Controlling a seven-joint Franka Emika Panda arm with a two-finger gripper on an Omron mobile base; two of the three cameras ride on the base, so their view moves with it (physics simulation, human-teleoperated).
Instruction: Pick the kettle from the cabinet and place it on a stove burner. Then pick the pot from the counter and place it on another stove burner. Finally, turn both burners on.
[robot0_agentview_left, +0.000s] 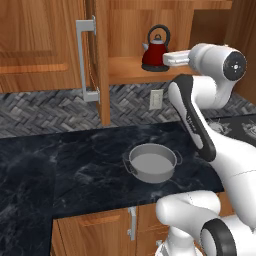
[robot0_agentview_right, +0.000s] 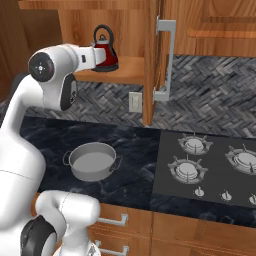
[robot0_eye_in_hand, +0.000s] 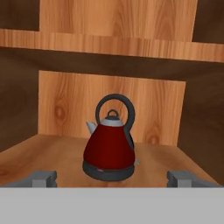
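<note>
Left base view: one kettle (robot0_agentview_left: 156, 54) stands on the open cabinet's (robot0_agentview_left: 102, 60) shelf, with the claw (robot0_agentview_left: 167, 59) just beside it; one pot (robot0_agentview_left: 152, 162) sits on the black table (robot0_agentview_left: 60, 165). Right base view: three burners (robot0_agentview_right: 188, 169) lie right of the pot. Hand view: the fingertips (robot0_eye_in_hand: 43, 178) stand wide apart, holding nothing, the kettle between and beyond them.

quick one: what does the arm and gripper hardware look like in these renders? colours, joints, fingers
The arm is glossy white with rounded link shells, dark grey to black bands and round caps at the joints, and a dark strip along one link. No cables or readable markings show. The gripper has two small, blocky grey fingertips.
</note>
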